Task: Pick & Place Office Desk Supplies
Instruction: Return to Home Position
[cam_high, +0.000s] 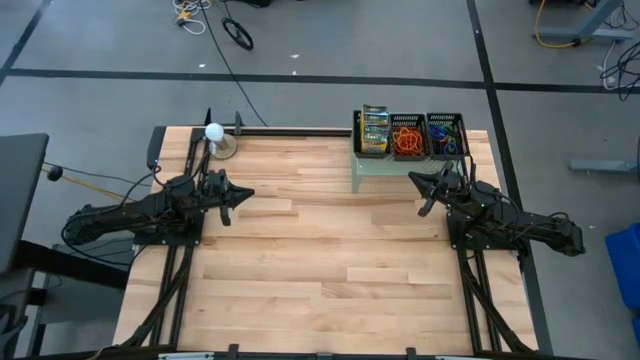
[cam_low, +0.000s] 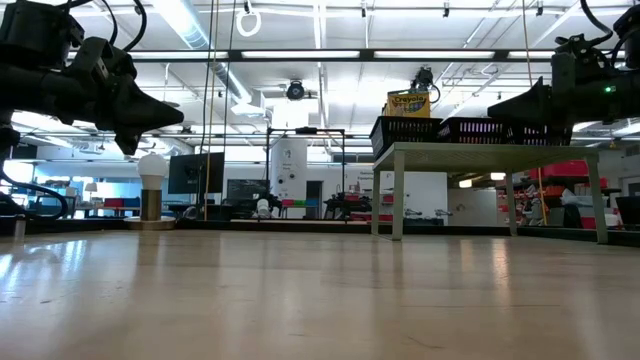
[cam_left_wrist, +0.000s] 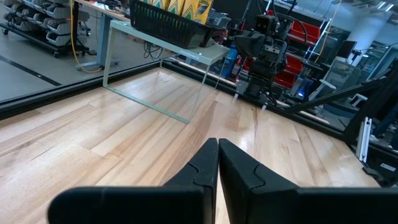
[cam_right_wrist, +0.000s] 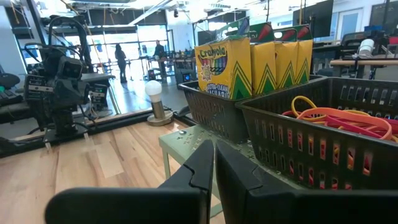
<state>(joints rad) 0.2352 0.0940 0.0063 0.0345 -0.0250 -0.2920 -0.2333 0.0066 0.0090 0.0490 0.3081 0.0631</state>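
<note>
Your right pincer (cam_right_wrist: 214, 144) fills the front of its wrist view, its two dark fingers pressed together with nothing between them. Just ahead of it stands the pale green shelf (cam_right_wrist: 186, 142), which carries three black mesh trays in a row. The middle tray (cam_right_wrist: 298, 143) sits closest to this pincer, a little above its fingertips, and holds a tangle of orange and red rubber bands (cam_right_wrist: 329, 115). Next to it, slightly farther from the pincer, the crayon tray (cam_right_wrist: 208, 106) holds yellow-and-green crayon boxes (cam_right_wrist: 224, 59) standing upright. On the other side of the middle one, the third tray (cam_high: 447, 137) holds blue, purple and green loops (cam_high: 445, 140). Your left pincer (cam_left_wrist: 218, 142) is also closed and empty. It hangs above the wooden surface (cam_high: 320, 260), well apart from the shelf, which lies far ahead of it. A white light bulb on a stand (cam_high: 214, 133) sits near the left pincer, at the back edge of the surface.
</note>
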